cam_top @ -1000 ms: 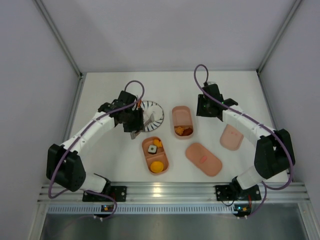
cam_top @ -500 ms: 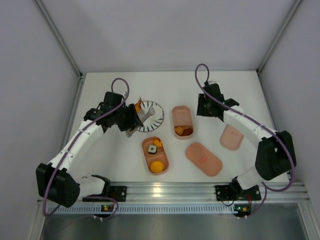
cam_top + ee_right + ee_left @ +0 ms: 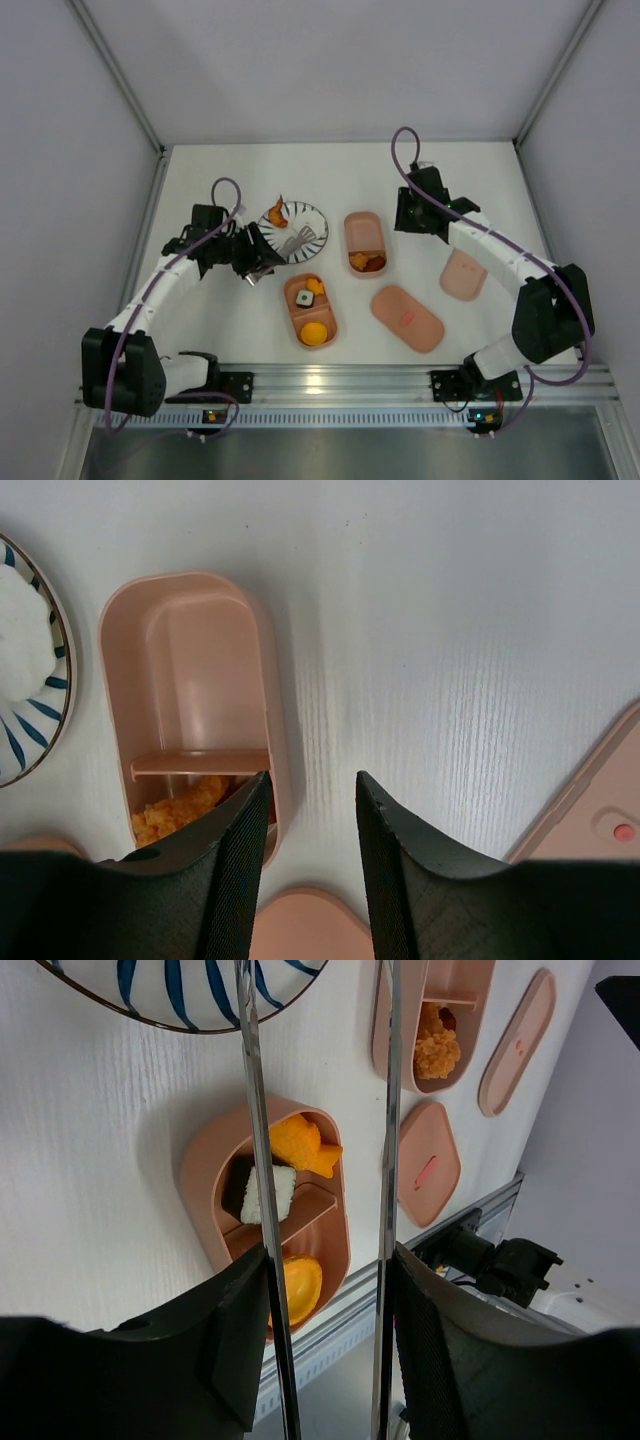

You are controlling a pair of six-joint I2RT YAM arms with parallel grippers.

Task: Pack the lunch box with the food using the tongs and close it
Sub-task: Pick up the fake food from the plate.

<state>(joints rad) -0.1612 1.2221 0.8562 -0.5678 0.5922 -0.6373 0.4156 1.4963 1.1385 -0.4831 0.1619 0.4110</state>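
I see the left gripper [image 3: 327, 1290] clamped on the slim silvery metal tongs [image 3: 250, 1110], one thin arm lying against each finger, the two arms spread apart and reaching out over the near rim of the round white plate with dark radial stripes [image 3: 318, 222]. A small orange piece of food [image 3: 277, 211] sits at the plate's far left edge. Just beside the plate lies the nearer salmon-pink divided plastic tray [image 3: 290, 318], holding an orange fish-shaped bite [image 3: 300, 1145], a dark-wrapped white piece [image 3: 262, 1190] and a round yellow-orange one [image 3: 295, 1280]. The farther pink tray [image 3: 200, 660] has crumbly orange food [image 3: 185, 805] in its near compartment. The right gripper [image 3: 311, 780] hangs over bare table just right of that tray, its jaws partly apart and gripping nothing. Both lids lie loose on the table: the pink lid with a red mark [image 3: 407, 318] near the front, the red-spotted lid [image 3: 463, 274] to the right
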